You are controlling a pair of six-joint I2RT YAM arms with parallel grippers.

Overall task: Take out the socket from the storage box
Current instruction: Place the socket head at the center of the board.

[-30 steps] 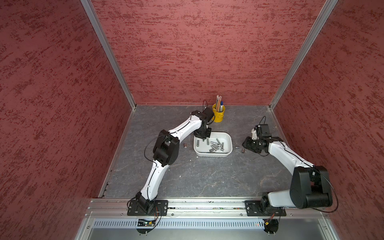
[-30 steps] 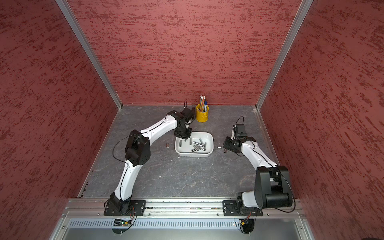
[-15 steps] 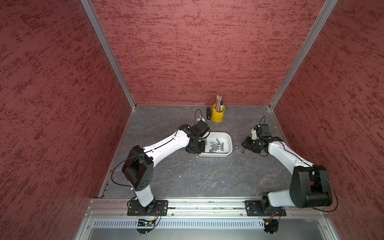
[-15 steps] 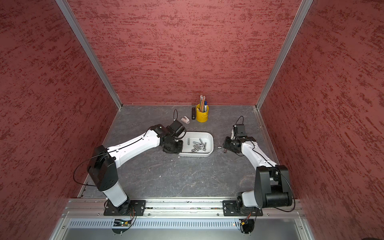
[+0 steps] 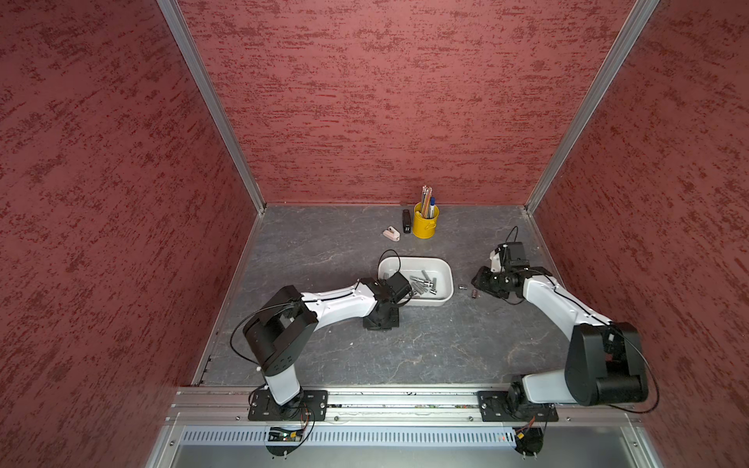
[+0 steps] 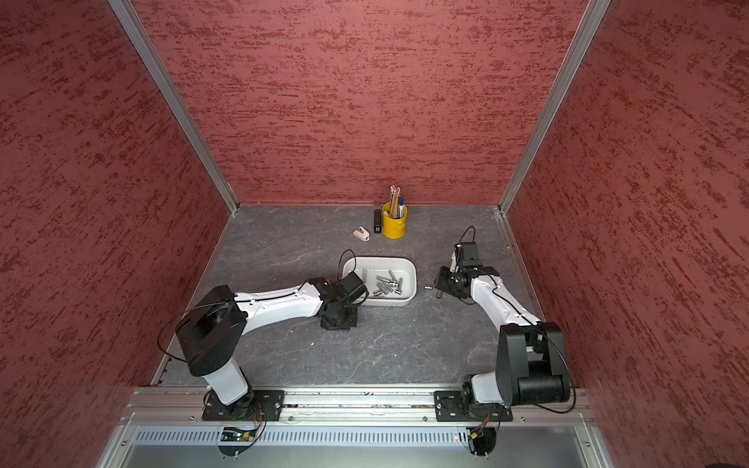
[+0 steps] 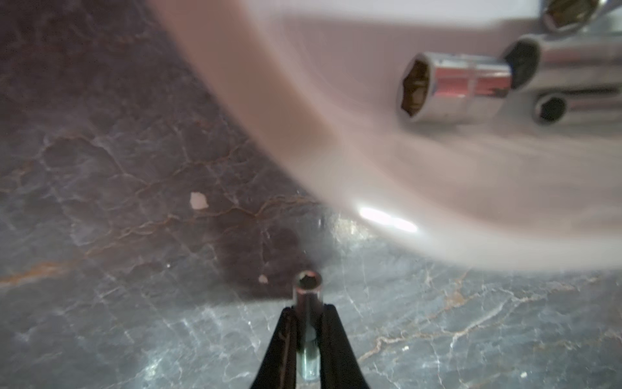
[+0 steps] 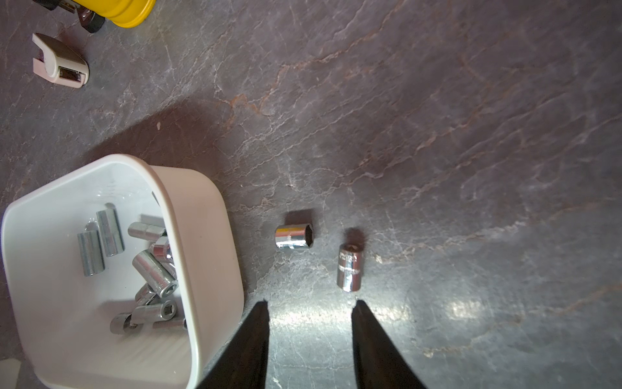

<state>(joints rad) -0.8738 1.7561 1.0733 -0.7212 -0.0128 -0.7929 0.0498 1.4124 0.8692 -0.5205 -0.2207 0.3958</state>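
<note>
The white storage box [image 5: 413,259] [image 6: 381,259] stands mid-table with several chrome sockets [image 5: 423,283] inside. My left gripper [image 7: 308,307] is shut on a thin chrome socket [image 7: 308,289], whose hex end pokes out past the fingertips. It hangs low over the table just outside the box's front left corner [image 5: 381,322]. The box rim [image 7: 336,151] is blurred in the left wrist view. My right gripper [image 8: 311,301] stands open and empty to the right of the box [image 8: 208,235]. Just beyond its fingertips, two sockets [image 8: 294,236] [image 8: 350,267] lie on the table.
A yellow pen cup [image 5: 424,225] stands at the back, with a black stapler-like object [image 5: 406,222] and a small pink-white object [image 5: 391,234] beside it. Red walls close in the grey stone table on three sides. A metal rail runs along the front.
My left arm has swung from the box's back left part toward the front, and its gripper now stands outside the front left corner. The right arm has not moved.
</note>
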